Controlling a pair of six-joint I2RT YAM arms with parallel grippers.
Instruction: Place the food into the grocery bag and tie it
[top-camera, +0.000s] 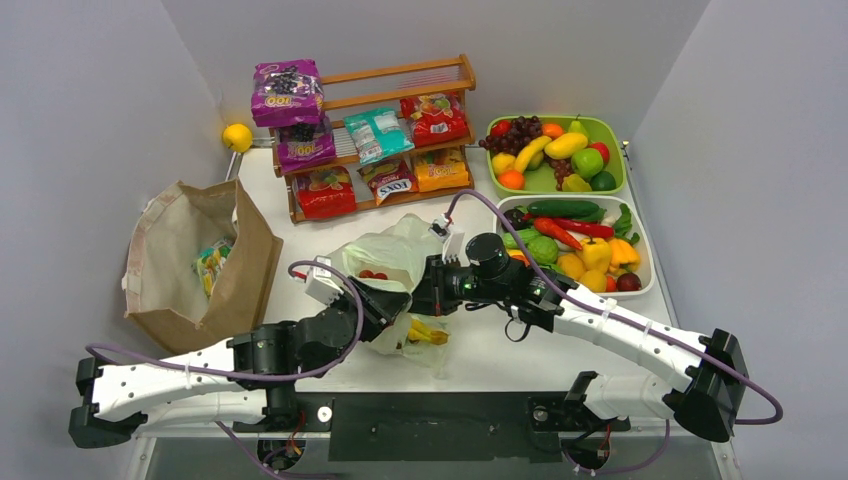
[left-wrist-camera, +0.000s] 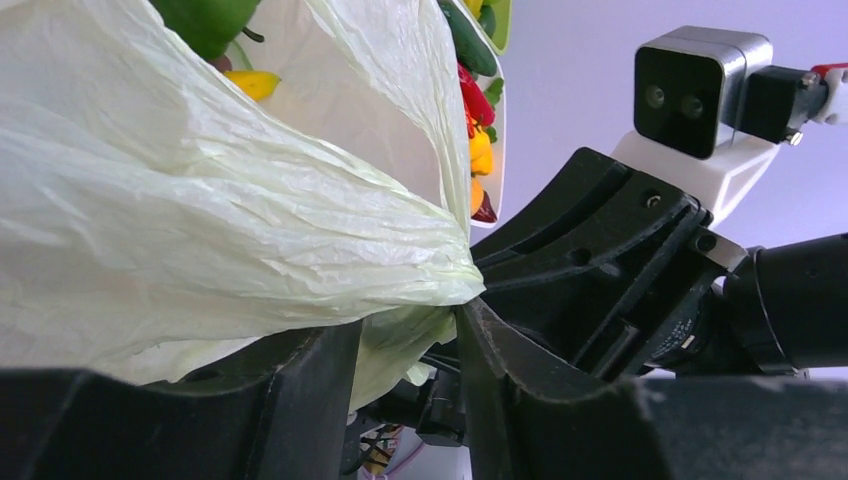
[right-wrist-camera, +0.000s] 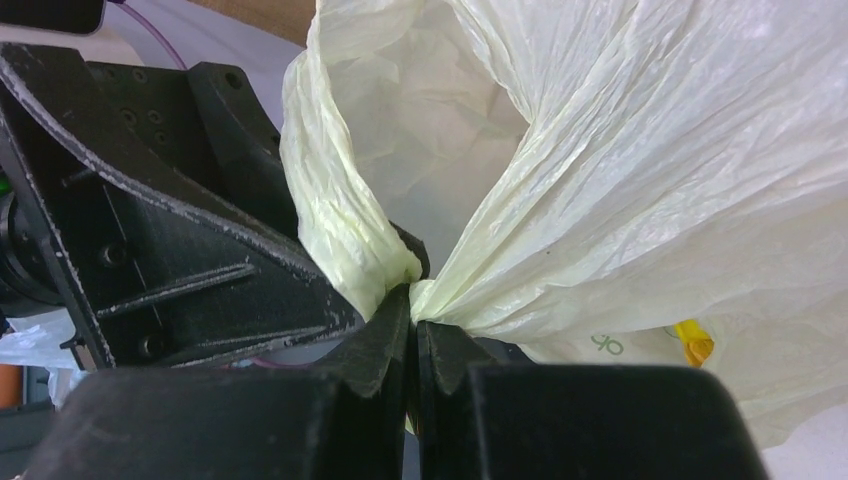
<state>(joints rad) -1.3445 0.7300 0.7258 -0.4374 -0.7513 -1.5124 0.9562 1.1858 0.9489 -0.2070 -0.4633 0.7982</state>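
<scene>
The pale green grocery bag (top-camera: 395, 252) lies crumpled mid-table with a yellow banana bunch (top-camera: 428, 333) and small red pieces (top-camera: 372, 274) of food showing through it. Both grippers meet at its near side. My right gripper (right-wrist-camera: 413, 300) is shut on a gathered twist of the grocery bag (right-wrist-camera: 650, 180); something yellow (right-wrist-camera: 694, 342) shows through the film. My left gripper (left-wrist-camera: 410, 325) has its fingers apart, with a fold of the grocery bag (left-wrist-camera: 200, 220) hanging in the gap and touching the right finger (left-wrist-camera: 500, 350). From above, the left gripper (top-camera: 393, 300) and the right gripper (top-camera: 422, 290) nearly touch.
A brown paper bag (top-camera: 200, 260) stands open at the left. A wooden rack (top-camera: 400, 75) of snack packets lines the back. A green tray (top-camera: 610, 125) of fruit and a white tray (top-camera: 645, 285) of vegetables sit at the right. A yellow ball (top-camera: 237, 137) rests by the left wall.
</scene>
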